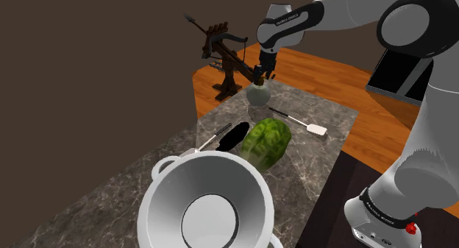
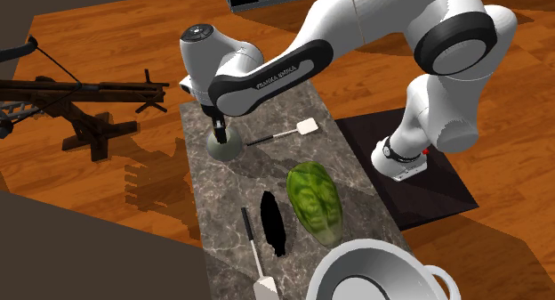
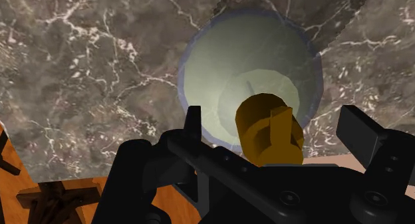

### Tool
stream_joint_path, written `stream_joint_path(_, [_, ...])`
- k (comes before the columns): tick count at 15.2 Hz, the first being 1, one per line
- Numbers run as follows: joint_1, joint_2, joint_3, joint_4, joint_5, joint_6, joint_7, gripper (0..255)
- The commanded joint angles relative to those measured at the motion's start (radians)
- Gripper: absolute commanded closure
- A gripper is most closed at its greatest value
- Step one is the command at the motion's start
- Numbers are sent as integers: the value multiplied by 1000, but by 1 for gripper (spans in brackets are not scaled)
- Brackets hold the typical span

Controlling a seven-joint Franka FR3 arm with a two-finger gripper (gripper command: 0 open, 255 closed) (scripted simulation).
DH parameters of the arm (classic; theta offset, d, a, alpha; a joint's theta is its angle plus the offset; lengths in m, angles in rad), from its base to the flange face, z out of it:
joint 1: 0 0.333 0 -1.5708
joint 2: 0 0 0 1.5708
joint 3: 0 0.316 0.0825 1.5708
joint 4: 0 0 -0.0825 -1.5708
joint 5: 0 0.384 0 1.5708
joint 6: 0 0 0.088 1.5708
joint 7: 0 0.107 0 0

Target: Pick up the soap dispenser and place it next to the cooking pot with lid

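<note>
The soap dispenser (image 1: pixel 258 95) (image 2: pixel 224 148) (image 3: pixel 246 70) is a round pale green bottle with a golden-brown pump top (image 3: pixel 269 131). It stands upright at the far end of the marble counter (image 1: pixel 103 202). My gripper (image 1: pixel 262 76) (image 2: pixel 219 126) (image 3: pixel 276 123) hangs straight over it and is open. Its fingers (image 3: pixel 193 121) stand on either side of the pump top without touching it. The big white cooking pot (image 1: pixel 156 210) (image 2: pixel 331 270) sits at the opposite, near end of the counter in the shoulder view.
Between dispenser and pot lie a green ribbed melon-like object (image 1: pixel 266 141) (image 2: pixel 311 193), a black oblong object and two white spatulas (image 1: pixel 305 124) (image 2: pixel 293 131). A wooden crossbow stand (image 1: pixel 224 55) (image 2: pixel 80 102) is on the floor beyond the counter.
</note>
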State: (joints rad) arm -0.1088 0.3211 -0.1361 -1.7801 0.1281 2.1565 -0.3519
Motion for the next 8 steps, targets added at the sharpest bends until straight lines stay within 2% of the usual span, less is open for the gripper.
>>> stream_joint_path(1, [0, 0, 0, 0, 0, 1, 0, 0])
stream_joint_path(3, [0, 0, 0, 0, 0, 1, 0, 0])
stream_joint_path(4, [0, 0, 0, 0, 0, 1, 0, 255])
stream_joint_path(8, [0, 0, 0, 0, 0, 1, 0, 255])
